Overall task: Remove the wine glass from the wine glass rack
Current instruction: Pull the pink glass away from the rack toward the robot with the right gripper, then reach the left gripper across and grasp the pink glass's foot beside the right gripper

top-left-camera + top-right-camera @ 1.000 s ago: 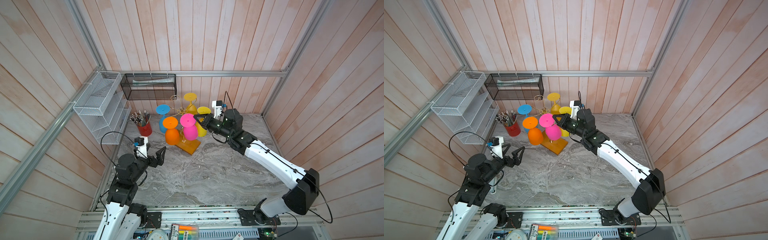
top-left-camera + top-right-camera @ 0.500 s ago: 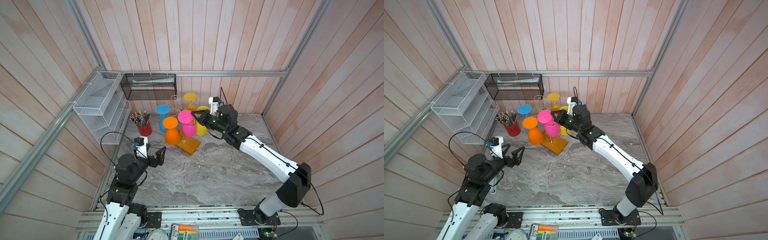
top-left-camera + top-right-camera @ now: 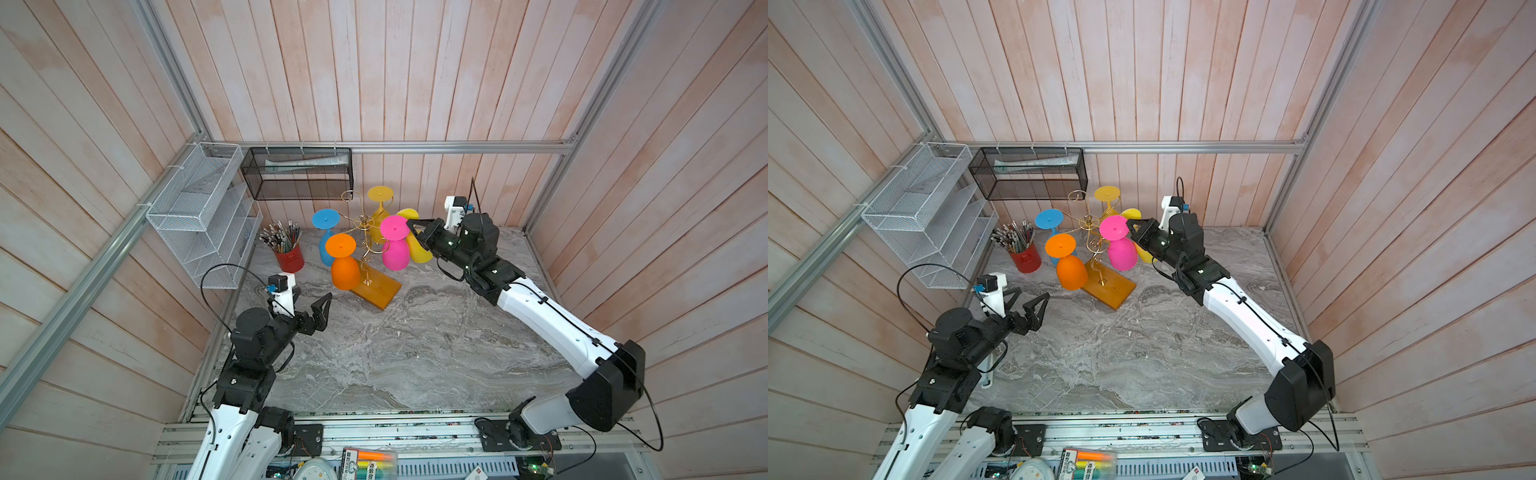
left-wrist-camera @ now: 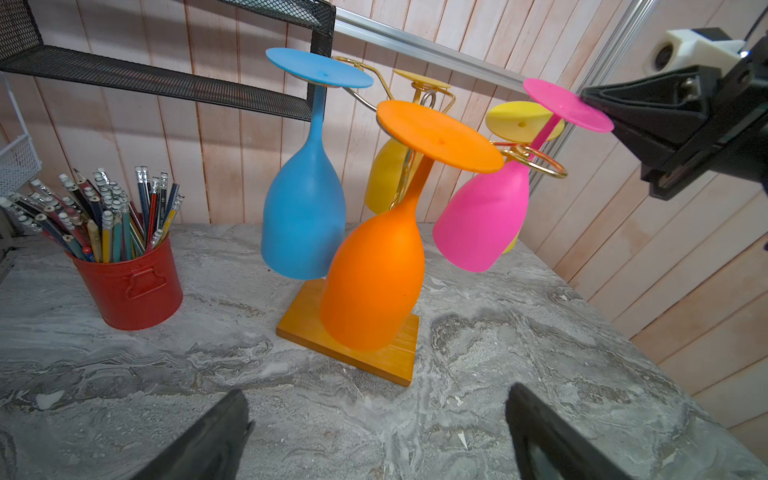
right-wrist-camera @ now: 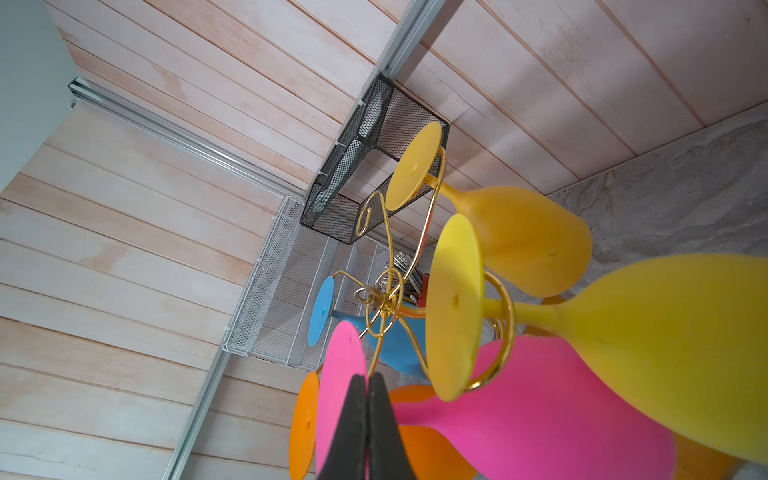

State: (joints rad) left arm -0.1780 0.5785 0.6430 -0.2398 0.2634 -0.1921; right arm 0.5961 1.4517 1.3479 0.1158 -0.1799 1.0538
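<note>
Right claw (image 3: 409, 224): pinched on pink wine glass (image 3: 395, 254) foot.
Left claw (image 3: 1025, 301): apart, idle.
Risk: stem snags rack (image 3: 376, 289) loop, tipping it.

One wine glass rack (image 3: 376, 286) at frame centre carries four wine glasses: one blue wine glass (image 3: 326, 255), one orange wine glass (image 3: 345, 272), and two yellow, a rear yellow wine glass (image 3: 380, 193) and a right-hand yellow wine glass (image 3: 420, 253); one pink wine glass is off it, held by the right end effector. To the left stands one red pot (image 3: 289, 261) of pencils (image 3: 282, 237), too many to count. At upper left hang two baskets: one white mesh basket (image 3: 199, 220) and one black mesh basket (image 3: 297, 183). There are two robot arms, one with the left end effector (image 3: 1030, 296) and one with the right end effector (image 3: 1130, 224).
</note>
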